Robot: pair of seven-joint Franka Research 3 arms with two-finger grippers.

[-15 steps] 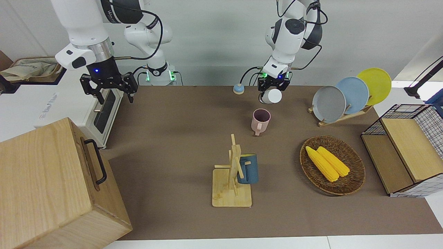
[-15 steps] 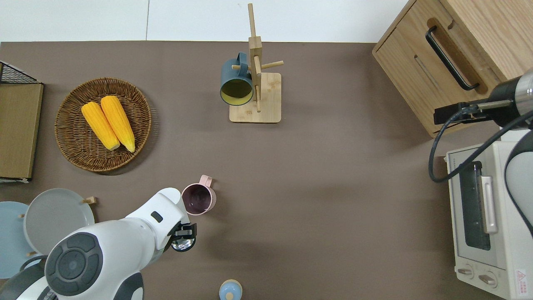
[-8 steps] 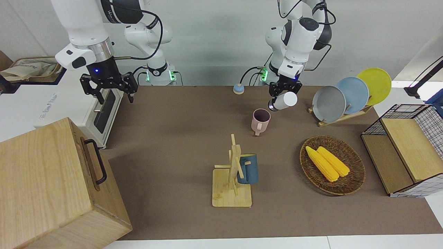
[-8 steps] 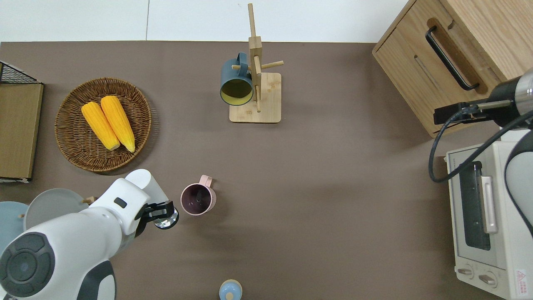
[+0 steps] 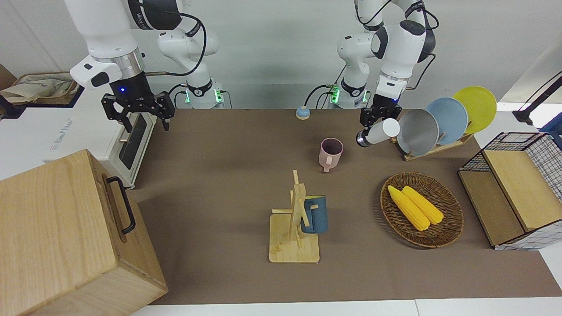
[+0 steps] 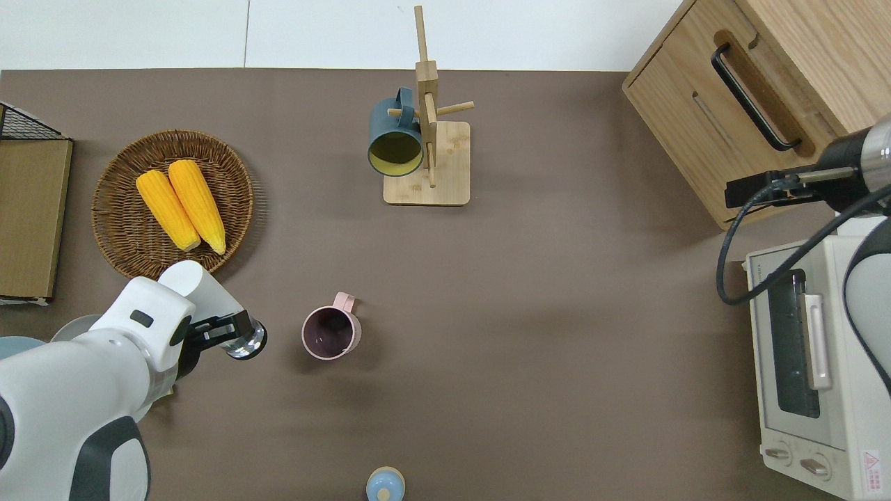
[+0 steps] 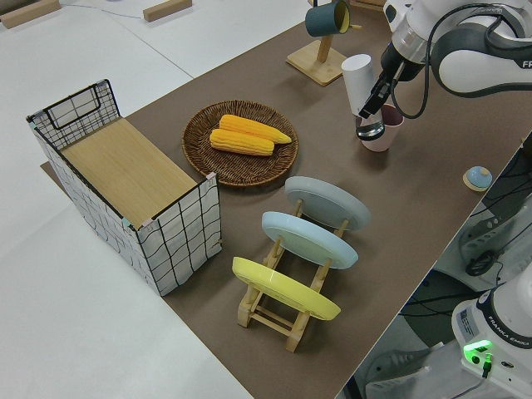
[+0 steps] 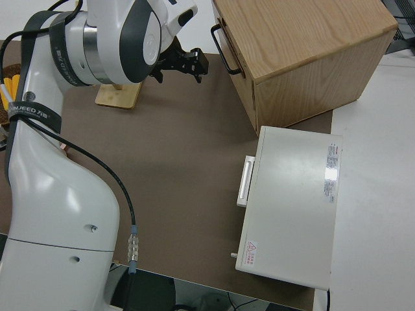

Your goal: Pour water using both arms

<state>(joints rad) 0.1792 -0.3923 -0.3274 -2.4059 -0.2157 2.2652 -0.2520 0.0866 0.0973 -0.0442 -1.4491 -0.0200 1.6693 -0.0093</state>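
Observation:
My left gripper (image 5: 378, 115) (image 6: 217, 330) is shut on a white bottle (image 5: 383, 130) (image 6: 200, 291) (image 7: 358, 76). The bottle is tipped on its side, its metal mouth pointing at the pink mug (image 5: 331, 151) (image 6: 331, 332) (image 7: 384, 133). It hangs over bare table, between the mug and the plate rack (image 5: 434, 148). The mug stands upright, a little apart from the bottle's mouth. The bottle's blue cap (image 5: 302, 113) (image 6: 385, 485) lies nearer to the robots. Water is out of view. My right arm is parked, its gripper (image 5: 137, 109) open.
A wooden mug tree (image 5: 295, 219) with a dark blue mug (image 5: 316, 214) stands farther out. A wicker basket (image 5: 448, 228) holds two corn cobs. A wire crate (image 5: 527, 140), a wooden box (image 5: 66, 237) and a toaster oven (image 6: 807, 362) line the table's ends.
My left gripper has swung the tipped bottle away from above the pink mug, toward the left arm's end of the table. The right arm has not moved.

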